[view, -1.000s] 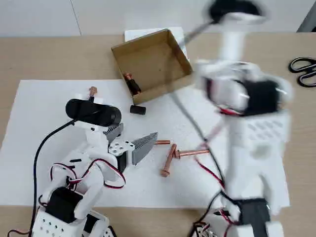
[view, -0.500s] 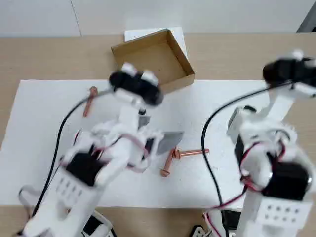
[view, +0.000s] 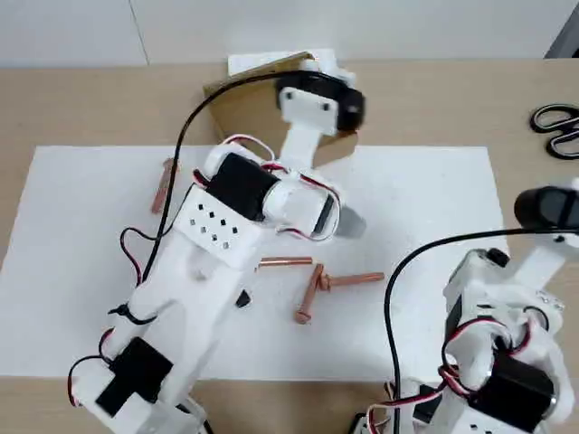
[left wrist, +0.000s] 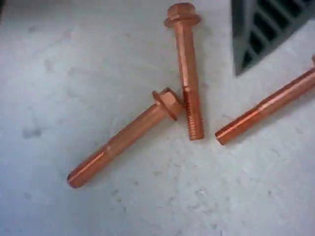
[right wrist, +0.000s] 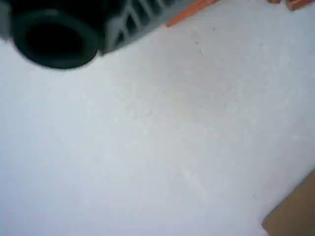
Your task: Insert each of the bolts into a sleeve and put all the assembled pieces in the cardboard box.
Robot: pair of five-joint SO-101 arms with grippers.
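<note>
From above, the left arm stretches over the white paper sheet (view: 425, 208) toward the far brown cardboard box (view: 237, 113). The left gripper (view: 348, 221) hangs just beyond three copper-coloured metal bolts (view: 309, 294); open or closed, I cannot tell. A fourth bolt (view: 163, 185) lies far left, and a small black sleeve (view: 242, 298) lies beside the arm.

In the left wrist view, two of the bolts touch and the third lies apart.

In the right wrist view, the right gripper (right wrist: 133, 22) is above the sheet, its state unclear.

Copper bolts (left wrist: 184, 69), white paper (view: 425, 208)
</note>
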